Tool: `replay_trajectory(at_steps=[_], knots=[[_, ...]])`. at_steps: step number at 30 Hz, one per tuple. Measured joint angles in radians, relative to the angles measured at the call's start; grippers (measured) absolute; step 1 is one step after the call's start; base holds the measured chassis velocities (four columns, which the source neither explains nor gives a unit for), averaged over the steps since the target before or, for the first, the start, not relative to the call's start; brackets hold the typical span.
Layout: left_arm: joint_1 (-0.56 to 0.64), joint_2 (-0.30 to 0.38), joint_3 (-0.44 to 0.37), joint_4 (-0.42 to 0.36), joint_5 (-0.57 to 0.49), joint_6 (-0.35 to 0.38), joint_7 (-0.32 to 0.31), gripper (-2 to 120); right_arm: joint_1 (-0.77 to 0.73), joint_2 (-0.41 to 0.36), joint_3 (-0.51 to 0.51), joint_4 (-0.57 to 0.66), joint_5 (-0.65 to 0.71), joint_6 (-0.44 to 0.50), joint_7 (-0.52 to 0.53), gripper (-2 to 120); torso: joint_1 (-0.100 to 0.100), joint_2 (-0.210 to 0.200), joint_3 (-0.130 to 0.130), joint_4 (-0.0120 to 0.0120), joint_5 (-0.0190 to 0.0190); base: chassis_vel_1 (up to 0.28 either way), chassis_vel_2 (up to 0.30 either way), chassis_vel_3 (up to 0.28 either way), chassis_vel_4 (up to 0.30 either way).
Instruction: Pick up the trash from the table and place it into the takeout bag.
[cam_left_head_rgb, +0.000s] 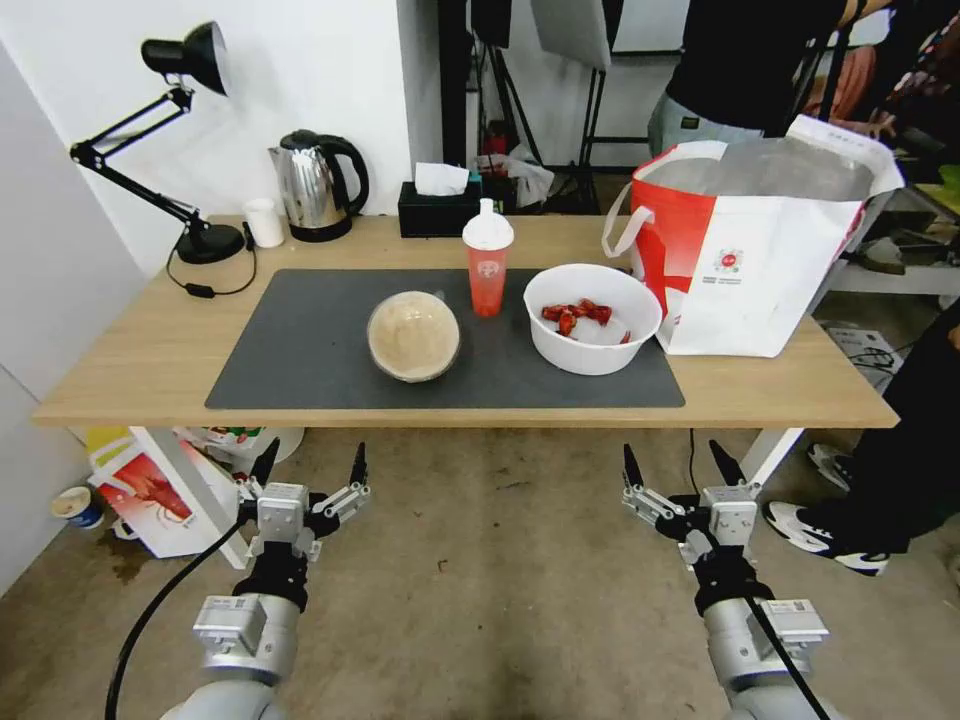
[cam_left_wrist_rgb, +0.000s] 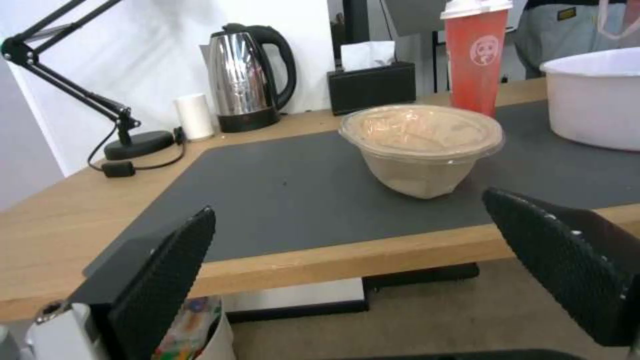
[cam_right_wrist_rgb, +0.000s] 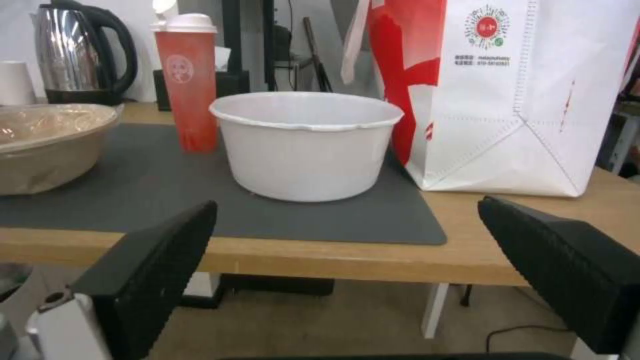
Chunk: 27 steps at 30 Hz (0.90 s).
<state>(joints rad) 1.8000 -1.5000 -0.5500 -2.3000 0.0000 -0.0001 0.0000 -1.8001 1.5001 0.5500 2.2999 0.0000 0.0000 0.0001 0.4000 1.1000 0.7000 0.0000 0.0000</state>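
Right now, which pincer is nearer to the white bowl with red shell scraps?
Right. The right pincer hangs open in front of the table's front edge, nearly in line with the white bowl. The left pincer, also open, hangs farther away, nearer the tan-filled domed bowl.

Round red logo on the takeout bag (cam_right_wrist_rgb: 533, 95) white panel, tiny print lines beneath it too small to read, perhaps a web address, round white panda-like emblem on the red cup (cam_left_wrist_rgb: 476, 55), no wording legible there
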Motion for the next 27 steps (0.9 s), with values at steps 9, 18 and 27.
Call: replay_trajectory(at_steps=[9, 18, 27], knots=[[0.0, 0.0, 0.0, 0.0, 0.0, 0.0, 0.0, 100, 0.0, 0.0, 0.0, 0.0, 0.0, 0.0, 0.0, 100, 0.0, 0.0, 0.0, 0.0, 0.0, 0.0, 0.0, 0.0, 0.0], [0.0, 0.0, 0.0, 0.0, 0.0, 0.0, 0.0, 100, 0.0, 0.0, 0.0, 0.0, -0.001, 0.003, 0.0, 100, 0.0, 0.0, 0.0, 0.0, 0.0, 0.0, 0.0, 0.0, 0.0], [0.0, 0.0, 0.0, 0.0, 0.0, 0.0, 0.0, 100, 0.011, -0.01, -0.021, 0.04, -0.049, 0.242, -0.027, 100, 0.0, 0.0, 0.0, 0.0001, 0.0, 0.0, 0.0, 0.0, 0.0]])
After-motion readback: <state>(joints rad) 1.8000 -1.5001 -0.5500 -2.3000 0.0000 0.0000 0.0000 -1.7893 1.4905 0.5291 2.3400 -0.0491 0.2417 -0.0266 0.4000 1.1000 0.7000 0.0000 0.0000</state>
